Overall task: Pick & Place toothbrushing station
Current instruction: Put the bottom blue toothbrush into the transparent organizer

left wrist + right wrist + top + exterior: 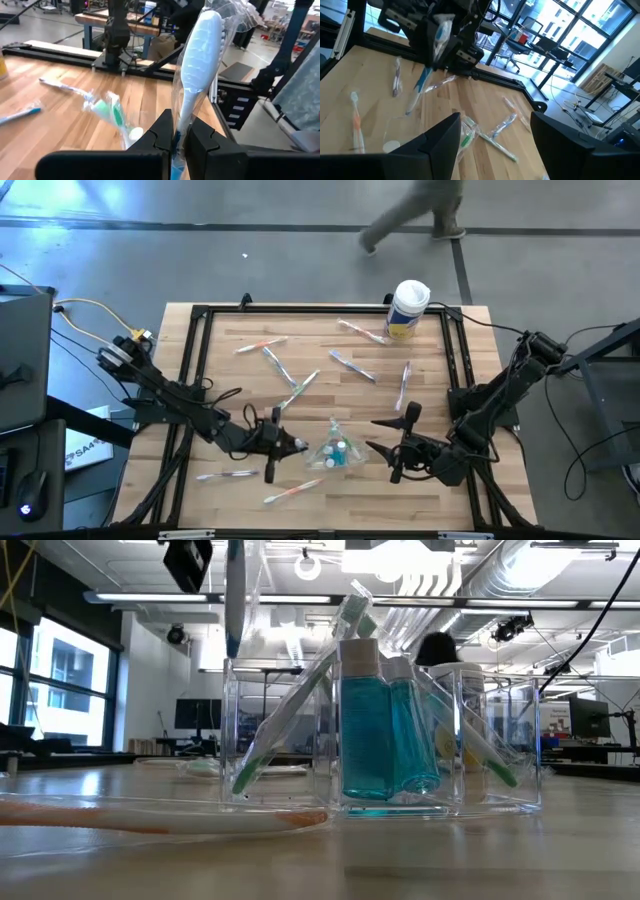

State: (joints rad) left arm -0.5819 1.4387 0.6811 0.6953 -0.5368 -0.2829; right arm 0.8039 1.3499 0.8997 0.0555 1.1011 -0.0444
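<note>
The toothbrushing station is a small clear plastic cup (335, 450) near the table's front middle. In the low view (380, 720) it holds two teal white-capped bottles (385, 730) and green-handled toothbrushes. My left gripper (295, 445), just left of the cup, is shut on a blue-and-white toothbrush (197, 55) in a clear wrapper. The toothbrush hangs over the cup's left side in the low view (234, 590). My right gripper (382, 442) is open and empty just right of the cup; it also shows in the right wrist view (495, 145). My left gripper pinches the wrapped toothbrush between its two fingers at the neck just below the head (176, 131). The fingers lie across it. The toothbrush stands roughly upright, head up, with its blue handle (422, 82) hanging below the fingers, clear of the table.
Several wrapped toothbrushes lie scattered on the wooden top, among them an orange one (150, 815) close in front of the cup. A white canister with a yellow label (408, 308) stands at the far right. A person (415, 215) walks past beyond the far edge.
</note>
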